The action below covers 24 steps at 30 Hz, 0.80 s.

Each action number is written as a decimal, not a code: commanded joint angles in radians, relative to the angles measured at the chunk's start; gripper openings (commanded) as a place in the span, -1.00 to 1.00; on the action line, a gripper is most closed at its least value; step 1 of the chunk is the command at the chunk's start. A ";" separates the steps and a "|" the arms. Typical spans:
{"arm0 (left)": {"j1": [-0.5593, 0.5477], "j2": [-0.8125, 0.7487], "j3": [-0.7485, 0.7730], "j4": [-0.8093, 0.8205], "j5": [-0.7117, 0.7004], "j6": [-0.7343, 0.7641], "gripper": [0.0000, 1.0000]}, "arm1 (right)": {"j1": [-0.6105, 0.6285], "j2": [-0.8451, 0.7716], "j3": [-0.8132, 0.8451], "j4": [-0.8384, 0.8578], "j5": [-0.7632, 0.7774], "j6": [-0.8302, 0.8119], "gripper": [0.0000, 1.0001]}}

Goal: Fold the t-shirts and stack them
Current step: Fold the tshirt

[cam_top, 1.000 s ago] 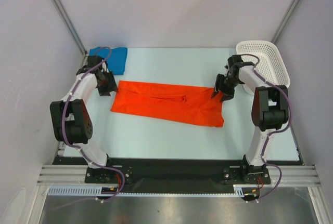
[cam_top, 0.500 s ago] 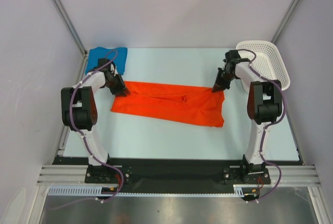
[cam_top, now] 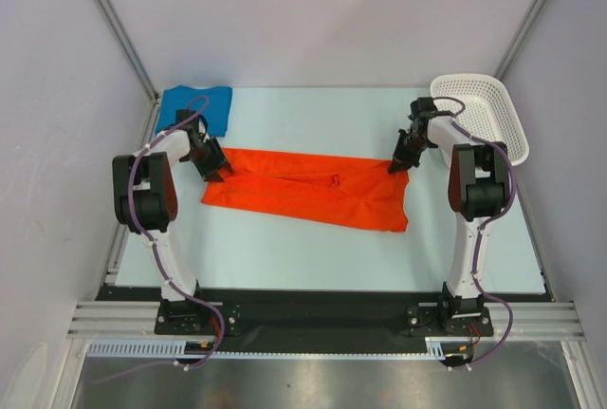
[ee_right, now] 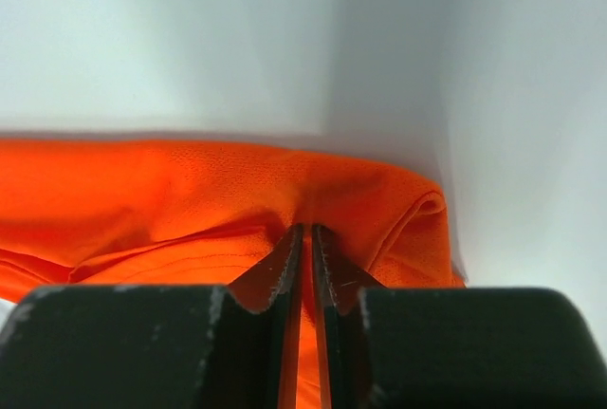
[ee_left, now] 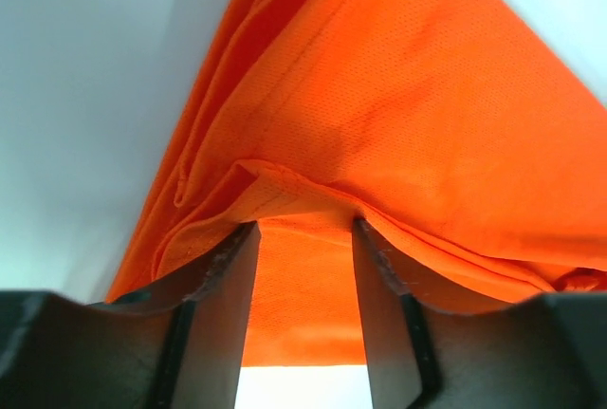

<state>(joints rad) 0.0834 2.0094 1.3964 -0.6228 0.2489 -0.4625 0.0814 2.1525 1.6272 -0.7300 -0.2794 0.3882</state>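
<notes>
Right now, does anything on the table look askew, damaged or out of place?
Nothing looks damaged or spilled. The orange t-shirt lies as a long folded strip, slightly askew to the table edges, its right end nearer. The blue t-shirt sits folded in the far-left corner.

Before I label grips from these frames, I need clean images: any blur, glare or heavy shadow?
Top external: evenly lit, sharp, no glare on the orange-red t-shirt. Left wrist: shirt weave crisp mid-frame, left gripper dark and underlit. Right wrist: right gripper nearly silhouetted, a grey shadow band on the table behind the cloth.
</notes>
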 commanded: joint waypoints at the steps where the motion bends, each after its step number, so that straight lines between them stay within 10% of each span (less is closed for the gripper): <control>1: 0.003 -0.043 0.015 -0.017 -0.036 0.041 0.04 | 0.021 0.000 0.043 -0.009 0.029 -0.018 -0.73; 14: -0.120 -0.248 0.072 -0.057 -0.088 0.133 0.15 | 0.050 -0.141 0.115 -0.149 0.177 -0.078 -0.25; 24: -0.184 -0.077 0.231 -0.075 -0.074 0.232 0.08 | 0.121 -0.291 -0.013 -0.250 0.106 -0.081 -0.19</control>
<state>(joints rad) -0.0692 1.8847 1.5486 -0.6792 0.1932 -0.3058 0.1555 1.9663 1.6627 -0.9096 -0.1505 0.3195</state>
